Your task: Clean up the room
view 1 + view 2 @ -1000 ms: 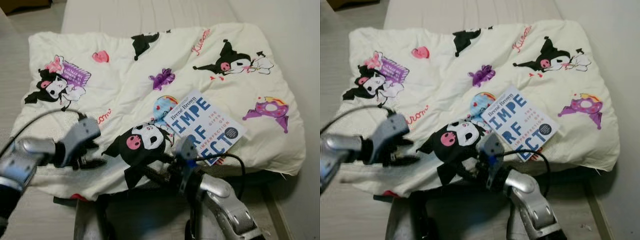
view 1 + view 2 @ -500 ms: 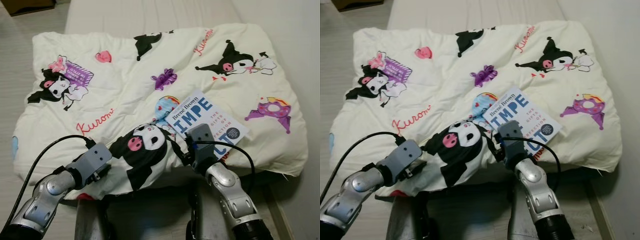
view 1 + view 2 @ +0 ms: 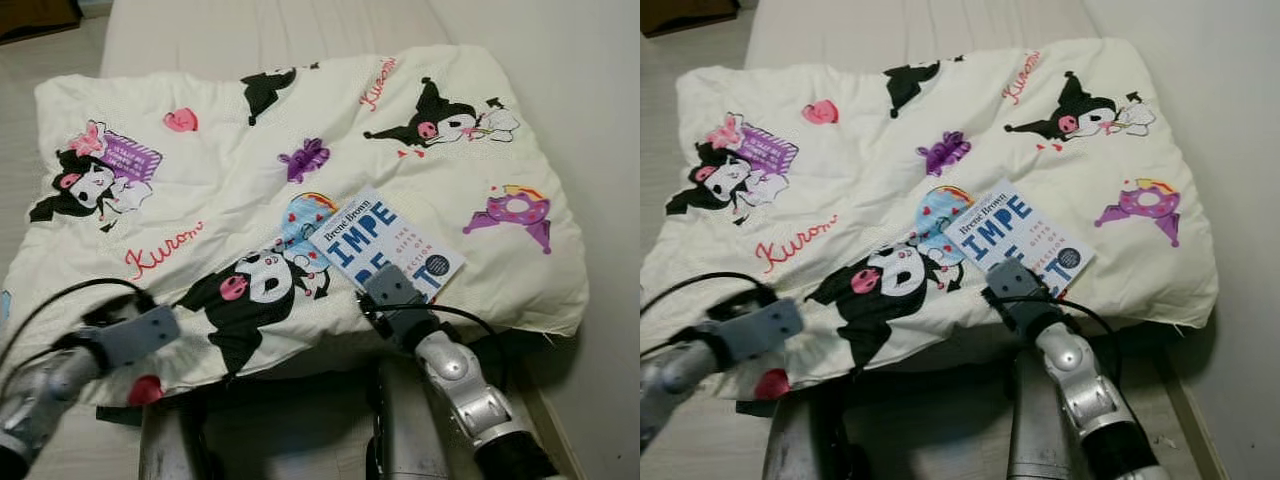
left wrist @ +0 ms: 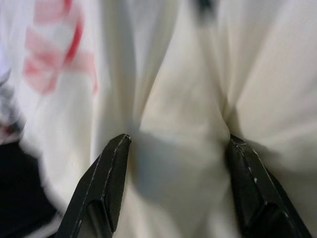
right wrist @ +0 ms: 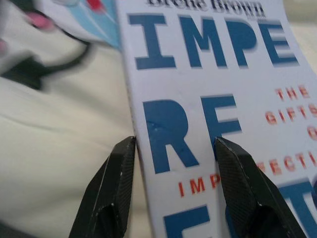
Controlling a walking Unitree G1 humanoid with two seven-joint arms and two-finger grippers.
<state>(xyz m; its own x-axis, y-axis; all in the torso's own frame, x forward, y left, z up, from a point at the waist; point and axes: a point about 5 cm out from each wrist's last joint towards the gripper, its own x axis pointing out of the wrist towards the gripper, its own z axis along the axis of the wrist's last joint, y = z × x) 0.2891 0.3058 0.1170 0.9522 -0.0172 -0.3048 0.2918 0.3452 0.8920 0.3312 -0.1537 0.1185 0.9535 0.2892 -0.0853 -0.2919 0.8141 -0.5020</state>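
Note:
A white book point(image 3: 378, 236) with big blue letters lies on a cream blanket point(image 3: 250, 185) printed with black cartoon figures. My right gripper point(image 3: 385, 285) rests at the book's near corner. In the right wrist view it point(image 5: 174, 144) stands open just above the cover, one finger by the book's edge and the other over the letters. My left gripper point(image 3: 165, 325) is at the blanket's near left edge. It point(image 4: 178, 139) is open in the left wrist view, with bunched blanket cloth point(image 4: 183, 114) bulging between the fingers.
The blanket lies on a pale mattress point(image 3: 260, 25) that runs on behind it. A white wall point(image 3: 590, 120) closes the right side. Pale floor point(image 3: 40, 55) and a dark box point(image 3: 35, 15) lie at the far left. My own legs point(image 3: 400, 430) stand below the blanket's edge.
My right gripper has come down onto the book's near corner. The left arm has dropped lower and further left along the blanket's edge. The camera shifted slightly.

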